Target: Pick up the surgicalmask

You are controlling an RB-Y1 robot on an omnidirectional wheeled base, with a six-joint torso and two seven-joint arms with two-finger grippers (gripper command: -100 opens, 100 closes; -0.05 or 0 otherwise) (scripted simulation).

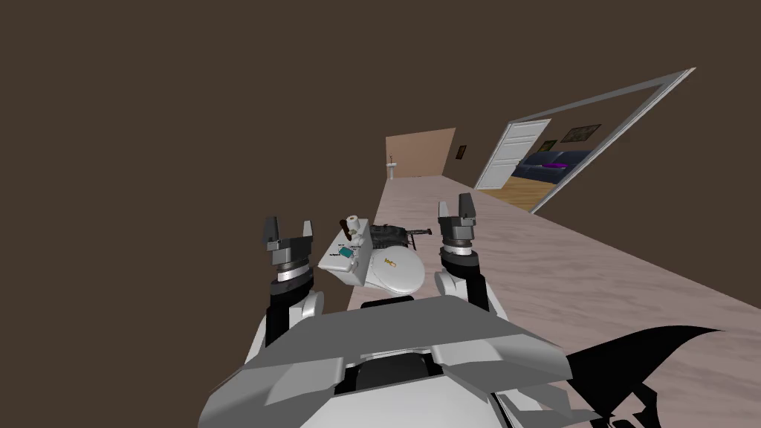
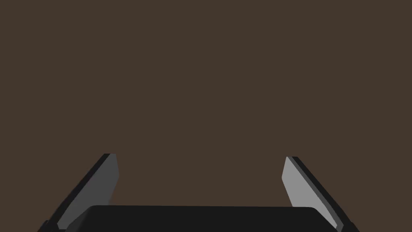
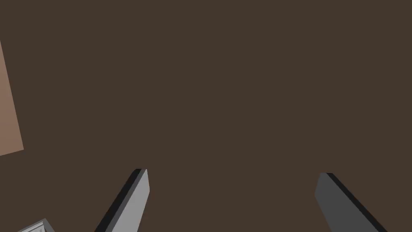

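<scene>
Head view: the left gripper [image 1: 288, 235] and right gripper [image 1: 455, 211] stand raised, both wide open. Between them sits a toilet [image 1: 405, 279]. The teal mask [image 1: 346, 253] lies on its tank, nearer the left gripper but not touching it.

Left wrist view: fingers [image 2: 105, 181] spread wide before a brown wall [image 2: 201, 80].

Right wrist view: fingers [image 3: 134, 201] wide apart, facing that wall.

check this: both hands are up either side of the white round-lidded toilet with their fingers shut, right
Not quite. The fingers are open, not shut: the left hand and the right hand each show two grey blades standing wide apart in their wrist views, gripping nothing. The rest holds: the head view has them raised either side of the white round-lidded toilet.
</scene>
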